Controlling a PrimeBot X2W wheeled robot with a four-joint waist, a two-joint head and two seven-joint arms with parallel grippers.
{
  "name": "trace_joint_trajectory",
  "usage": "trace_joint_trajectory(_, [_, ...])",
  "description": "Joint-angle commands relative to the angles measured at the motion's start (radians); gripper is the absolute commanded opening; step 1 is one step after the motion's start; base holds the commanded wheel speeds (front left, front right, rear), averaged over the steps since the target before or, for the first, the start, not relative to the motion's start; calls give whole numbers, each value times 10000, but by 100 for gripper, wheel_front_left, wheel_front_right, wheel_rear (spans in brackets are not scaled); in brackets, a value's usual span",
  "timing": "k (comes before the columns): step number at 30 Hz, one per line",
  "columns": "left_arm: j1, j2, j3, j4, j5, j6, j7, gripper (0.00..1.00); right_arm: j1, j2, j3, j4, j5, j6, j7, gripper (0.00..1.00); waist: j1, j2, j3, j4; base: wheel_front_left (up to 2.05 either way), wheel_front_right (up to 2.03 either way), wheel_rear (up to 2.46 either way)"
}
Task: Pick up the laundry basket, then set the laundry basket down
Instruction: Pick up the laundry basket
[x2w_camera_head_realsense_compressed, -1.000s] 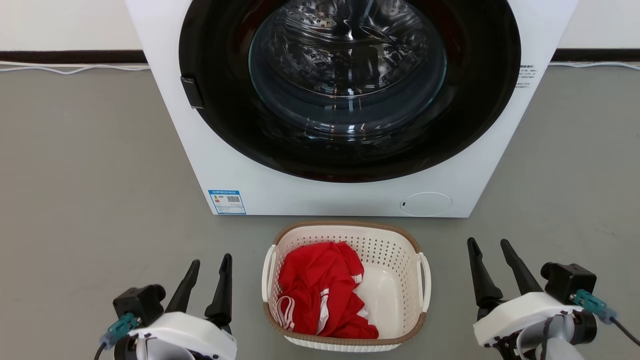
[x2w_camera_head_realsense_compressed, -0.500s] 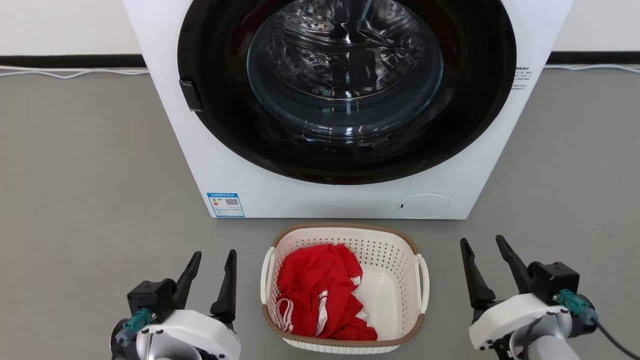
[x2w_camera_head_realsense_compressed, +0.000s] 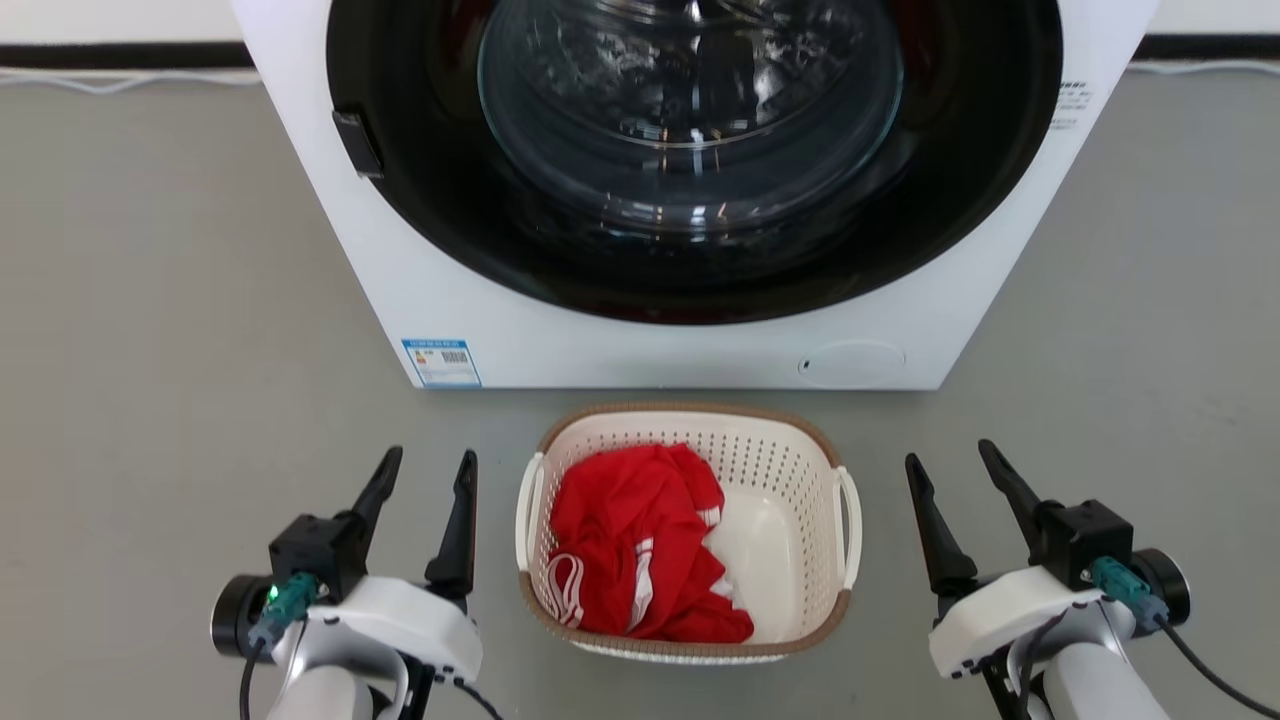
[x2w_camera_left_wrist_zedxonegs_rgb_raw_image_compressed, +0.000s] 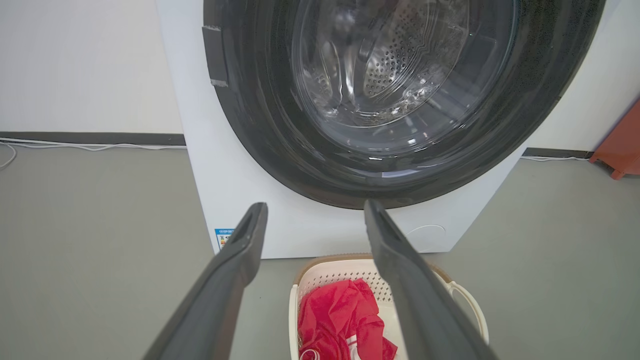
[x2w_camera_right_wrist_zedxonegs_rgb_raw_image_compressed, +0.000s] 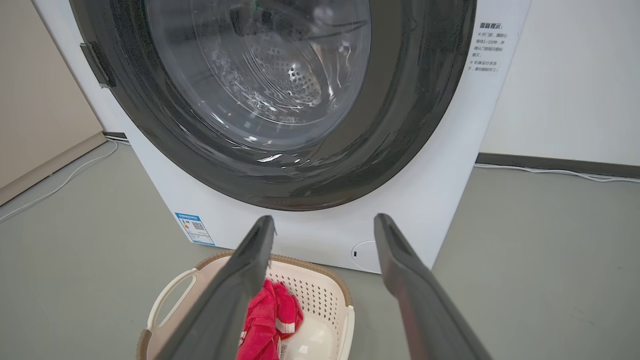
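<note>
The laundry basket (x2w_camera_head_realsense_compressed: 790, 470), cream with a brown rim and white loop handles, stands on the grey floor just in front of the washing machine, with a red garment (x2w_camera_head_realsense_compressed: 630, 545) inside. My left gripper (x2w_camera_head_realsense_compressed: 430, 465) hovers open to the basket's left, apart from its handle. On the other side my right gripper (x2w_camera_head_realsense_compressed: 950, 460) is open too, a short gap from the right handle. In the left wrist view the basket (x2w_camera_left_wrist_zedxonegs_rgb_raw_image_compressed: 325, 280) lies low between the fingers, and in the right wrist view the basket (x2w_camera_right_wrist_zedxonegs_rgb_raw_image_compressed: 320, 290) sits at the lower left.
A big white washing machine (x2w_camera_head_realsense_compressed: 560, 330) with a dark round glass door stands right behind the basket. White cables (x2w_camera_head_realsense_compressed: 130, 80) run along the back wall. An orange object (x2w_camera_left_wrist_zedxonegs_rgb_raw_image_compressed: 622, 145) sits at the far right. Open grey floor spreads on both sides.
The head camera has tipped down, so the whole scene sits higher in view. Both grippers have edged inward toward the basket, still open; the basket has not moved.
</note>
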Motion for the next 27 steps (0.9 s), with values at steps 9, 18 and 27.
trace_joint_trajectory(9, [-1239,118,232,-78,-138,234,-105,100,-1120,6,126,125,-61,63,-139,100,0,0,1290,-53,0,0,0])
trace_joint_trajectory(18, [-2197,118,-27,526,-227,249,-105,100,-2328,-7,151,914,-12,63,-139,100,0,0,2528,-243,0,0,0])
trace_joint_trajectory(27, [-3503,118,-402,1677,-337,312,-105,100,-3711,-37,-20,1947,62,63,-139,100,0,0,3964,-308,0,0,0])
